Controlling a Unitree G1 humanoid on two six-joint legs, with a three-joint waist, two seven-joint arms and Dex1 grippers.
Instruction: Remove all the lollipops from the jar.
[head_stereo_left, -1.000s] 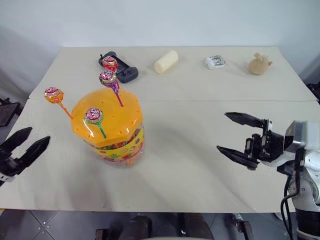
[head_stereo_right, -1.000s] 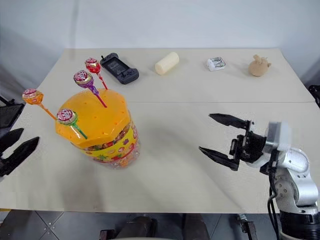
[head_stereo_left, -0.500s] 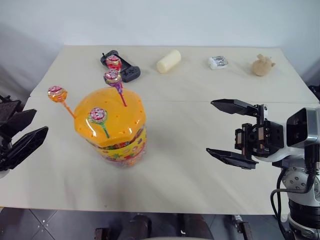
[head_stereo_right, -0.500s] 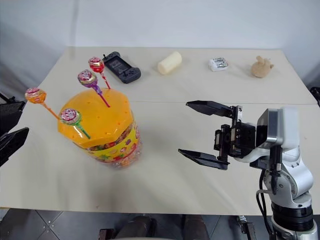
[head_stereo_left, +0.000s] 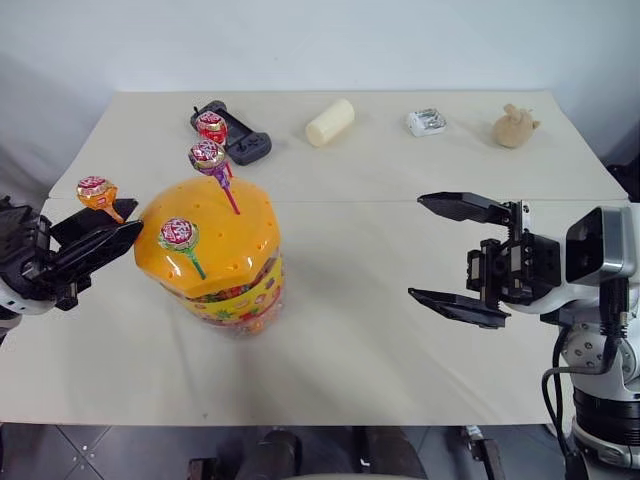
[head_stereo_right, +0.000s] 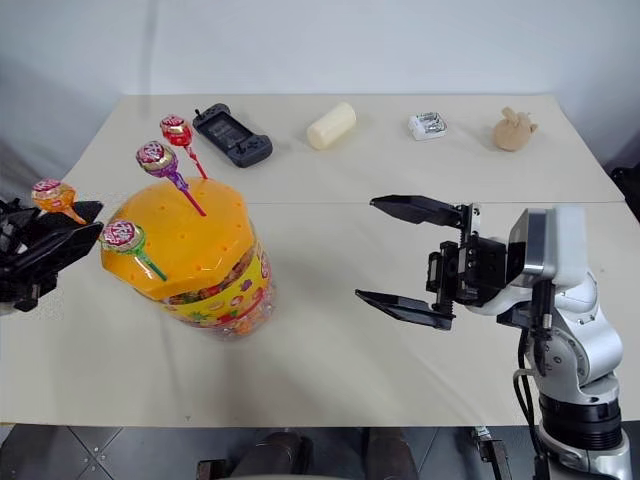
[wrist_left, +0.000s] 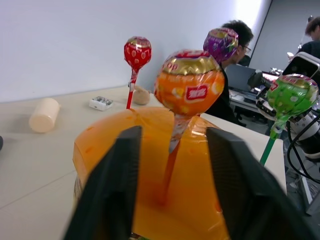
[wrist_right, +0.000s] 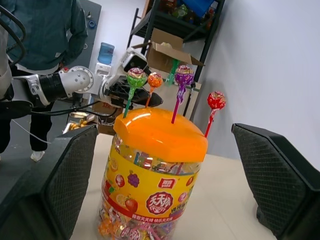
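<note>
Left end effector (wrist_left: 172, 185) brackets the orange-stick lollipop (wrist_left: 189, 89) on the jar (head_stereo_left: 215, 255), fingers apart and not touching the stick; right end effector (head_stereo_left: 455, 255) hangs wide open, well apart. Beige table (head_stereo_left: 380, 340), white wall behind. At the far edge: game controller (head_stereo_left: 233, 133), cream cylinder (head_stereo_left: 331, 122), small toy (head_stereo_left: 514, 126).

Jar (head_stereo_right: 190, 255) holds four lollipops (head_stereo_right: 160, 165); left tool (head_stereo_right: 62, 232) straddles orange one; right tool (head_stereo_right: 392, 255) open
</note>
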